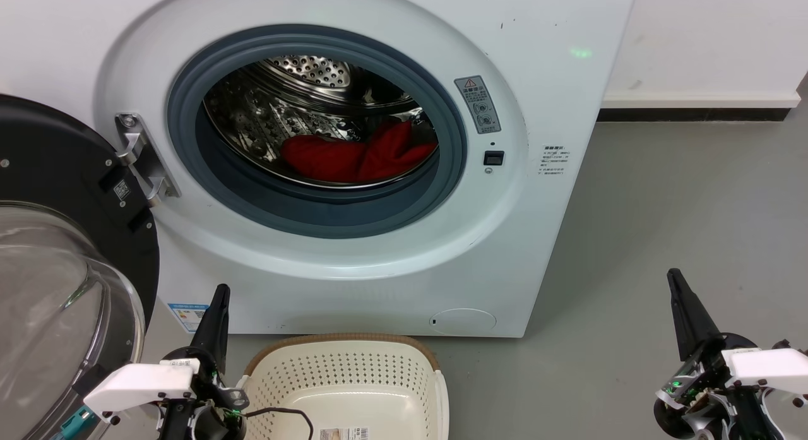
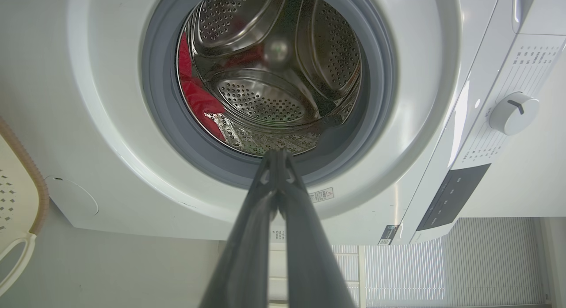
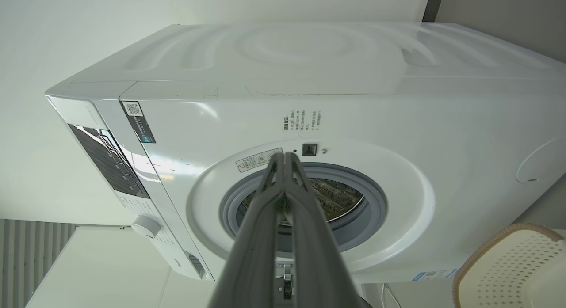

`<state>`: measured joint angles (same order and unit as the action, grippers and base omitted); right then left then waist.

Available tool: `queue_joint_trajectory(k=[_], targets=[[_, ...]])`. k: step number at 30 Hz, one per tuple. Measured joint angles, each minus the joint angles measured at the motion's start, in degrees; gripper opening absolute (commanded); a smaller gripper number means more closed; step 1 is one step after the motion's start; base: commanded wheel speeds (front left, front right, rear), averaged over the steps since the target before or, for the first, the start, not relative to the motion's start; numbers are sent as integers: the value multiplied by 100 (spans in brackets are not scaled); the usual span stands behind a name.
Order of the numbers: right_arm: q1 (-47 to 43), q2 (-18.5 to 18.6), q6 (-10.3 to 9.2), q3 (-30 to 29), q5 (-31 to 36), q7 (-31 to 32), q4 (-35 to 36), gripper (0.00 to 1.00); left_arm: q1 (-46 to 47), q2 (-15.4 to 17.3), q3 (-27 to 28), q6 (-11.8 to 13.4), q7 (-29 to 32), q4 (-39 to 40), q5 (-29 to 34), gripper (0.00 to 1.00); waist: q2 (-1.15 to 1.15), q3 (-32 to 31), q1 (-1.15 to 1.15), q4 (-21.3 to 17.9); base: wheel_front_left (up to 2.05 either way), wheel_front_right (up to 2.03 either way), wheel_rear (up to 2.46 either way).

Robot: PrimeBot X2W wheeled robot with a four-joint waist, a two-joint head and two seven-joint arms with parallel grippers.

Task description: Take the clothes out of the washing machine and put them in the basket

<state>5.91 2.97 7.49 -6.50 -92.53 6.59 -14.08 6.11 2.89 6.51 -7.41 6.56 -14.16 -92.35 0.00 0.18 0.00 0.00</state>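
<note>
Nearest the lens in the head view, the left gripper (image 1: pixel 219 296) at lower left and the right gripper (image 1: pixel 675 279) at lower right both point upward. Each has its two dark fingers pressed together with nothing between them. Between them, at bottom centre, the cream basket (image 1: pixel 341 374) with a brown rim stands on the grey floor (image 1: pixel 663 206), just in front of the washing machine (image 1: pixel 536 80). A printed label lies on its bare bottom. The black-framed glass door (image 1: pixel 38 156) is swung open to the left. Inside the grey gasket (image 1: pixel 315 213), the clothes (image 1: pixel 360 156) lie as a bright red heap on the bottom of the perforated steel drum (image 1: pixel 303 80).

Left wrist view: the left gripper (image 2: pixel 276 154) rises from the bottom edge, its fingers closed tip to tip and empty, aimed at the open porthole of the washing machine (image 2: pixel 110 78). Red clothes (image 2: pixel 199 100) show against the left side of the drum (image 2: pixel 265 91). A white dial (image 2: pixel 513 113) and a dark control panel (image 2: pixel 451 197) lie to the right, and a corner of the basket (image 2: pixel 13 180) shows at the left edge.

Right wrist view: the right gripper (image 3: pixel 285 157) has its fingers likewise closed on nothing and stands before the front of the washing machine (image 3: pixel 398 104). The dial (image 3: pixel 146 226) lies at lower left and the basket (image 3: pixel 517 264) at lower right.
</note>
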Motion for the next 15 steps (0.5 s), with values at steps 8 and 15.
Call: queue_joint_trajectory(k=[8,15], targets=[[1,0,0,0,0,0,0,0,0,0,0,0,0,0,0,0,0,0,0,0,0,0,0],[1,0,0,0,0,0,0,0,0,0,0,0,0,0,0,0,0,0,0,0,0,0,0]])
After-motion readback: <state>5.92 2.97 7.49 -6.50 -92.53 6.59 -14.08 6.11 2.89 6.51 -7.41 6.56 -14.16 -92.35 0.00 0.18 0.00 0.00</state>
